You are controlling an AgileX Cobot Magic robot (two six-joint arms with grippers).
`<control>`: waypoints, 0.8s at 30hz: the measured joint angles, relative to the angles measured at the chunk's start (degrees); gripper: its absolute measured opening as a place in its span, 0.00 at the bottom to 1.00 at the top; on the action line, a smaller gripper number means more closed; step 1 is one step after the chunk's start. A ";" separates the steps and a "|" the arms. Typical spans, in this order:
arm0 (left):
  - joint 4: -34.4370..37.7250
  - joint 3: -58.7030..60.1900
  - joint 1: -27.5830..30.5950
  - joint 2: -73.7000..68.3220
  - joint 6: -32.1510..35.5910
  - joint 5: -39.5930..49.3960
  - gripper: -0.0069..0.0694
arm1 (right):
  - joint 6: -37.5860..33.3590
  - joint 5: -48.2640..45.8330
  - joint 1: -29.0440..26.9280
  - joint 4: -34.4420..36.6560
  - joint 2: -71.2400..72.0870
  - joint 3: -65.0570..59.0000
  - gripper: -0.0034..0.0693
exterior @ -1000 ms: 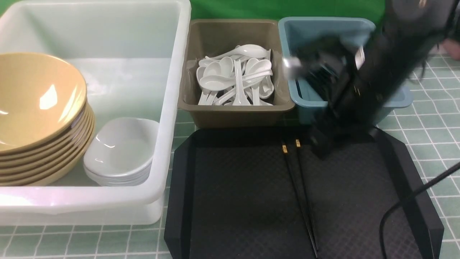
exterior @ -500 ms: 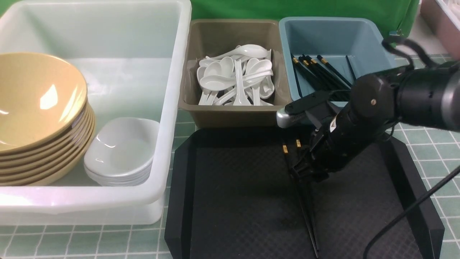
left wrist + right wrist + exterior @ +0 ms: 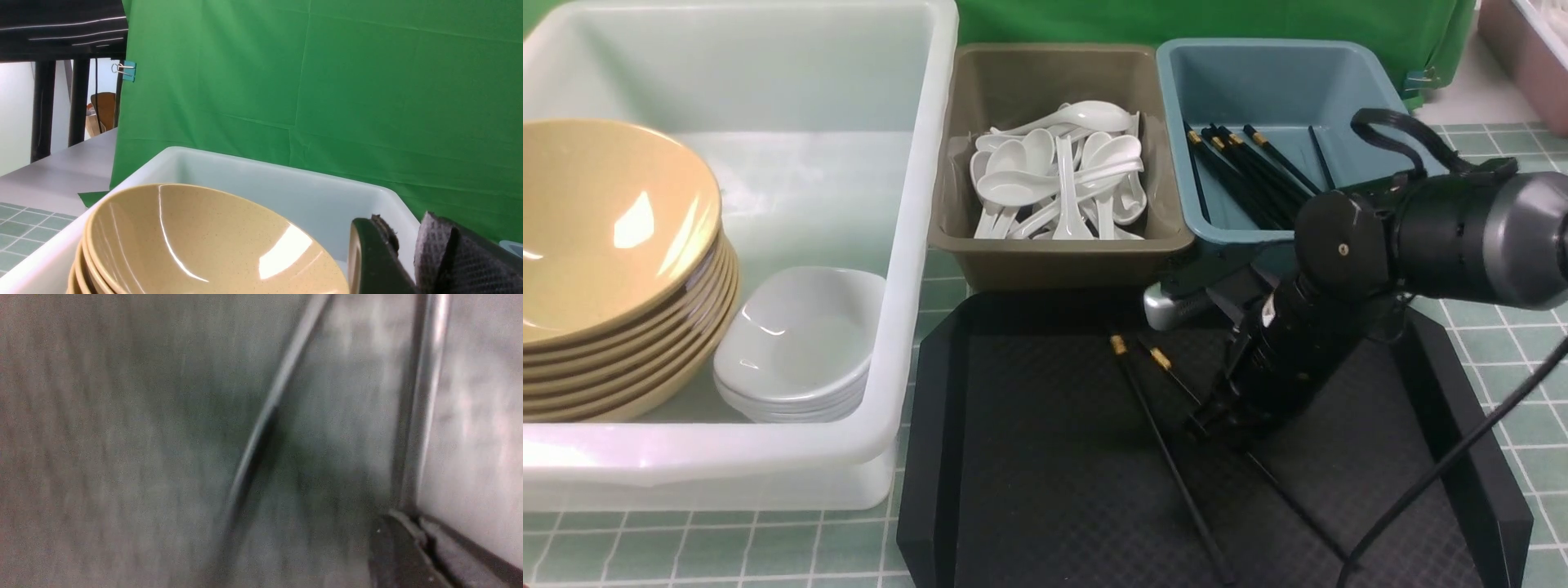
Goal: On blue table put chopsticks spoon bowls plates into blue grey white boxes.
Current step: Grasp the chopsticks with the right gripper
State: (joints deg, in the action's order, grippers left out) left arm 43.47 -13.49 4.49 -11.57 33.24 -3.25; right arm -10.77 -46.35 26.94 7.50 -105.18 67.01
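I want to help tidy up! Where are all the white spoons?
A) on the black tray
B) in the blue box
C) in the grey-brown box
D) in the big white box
C: the spoons lie heaped together inside the grey-brown box, the middle one of the three.

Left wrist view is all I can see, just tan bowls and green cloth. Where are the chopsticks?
Observer: Two chopsticks lie splayed on the black tray.
Kid: Is the other claw near them?
Observer: Yes, the right claw is shut on the right-hand chopstick.
Kid: Any in a box?
Observer: Several black sticks lie in the blue box.
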 joint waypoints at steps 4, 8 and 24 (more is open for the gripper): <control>0.00 0.00 0.00 0.00 0.00 0.00 0.26 | -1.38 -0.17 0.00 0.00 9.46 -0.37 0.12; 0.00 0.00 0.00 0.00 0.00 0.00 0.26 | -3.10 13.49 0.00 -0.10 21.10 -0.37 0.10; 0.00 0.00 0.00 0.00 0.00 -0.64 0.26 | -6.49 18.19 -4.86 -0.77 10.92 3.63 0.14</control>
State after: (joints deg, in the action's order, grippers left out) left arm 43.47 -13.49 4.49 -11.57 33.24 -3.89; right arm -17.27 -28.16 22.08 6.73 -94.25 70.64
